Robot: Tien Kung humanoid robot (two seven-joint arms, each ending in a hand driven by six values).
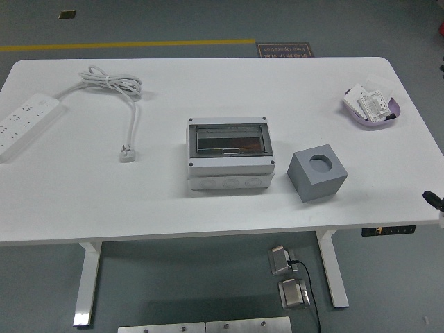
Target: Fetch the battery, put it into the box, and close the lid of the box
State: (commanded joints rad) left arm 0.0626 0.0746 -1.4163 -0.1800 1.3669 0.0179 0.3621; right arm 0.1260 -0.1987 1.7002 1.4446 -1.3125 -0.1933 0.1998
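Observation:
A grey box [228, 153] with a smoked transparent lid stands at the table's middle, lid down. A dark shape shows through the lid; I cannot tell what it is. No battery shows on the table. Only a small black part of my right arm [435, 200] shows at the right edge; its hand is out of view. My left arm is out of view.
A grey cube [317, 173] with a round hole in its top stands right of the box. A purple dish [373, 106] with small white parts sits at the far right. A white power strip [22, 123] and its cable [116, 87] lie at the left.

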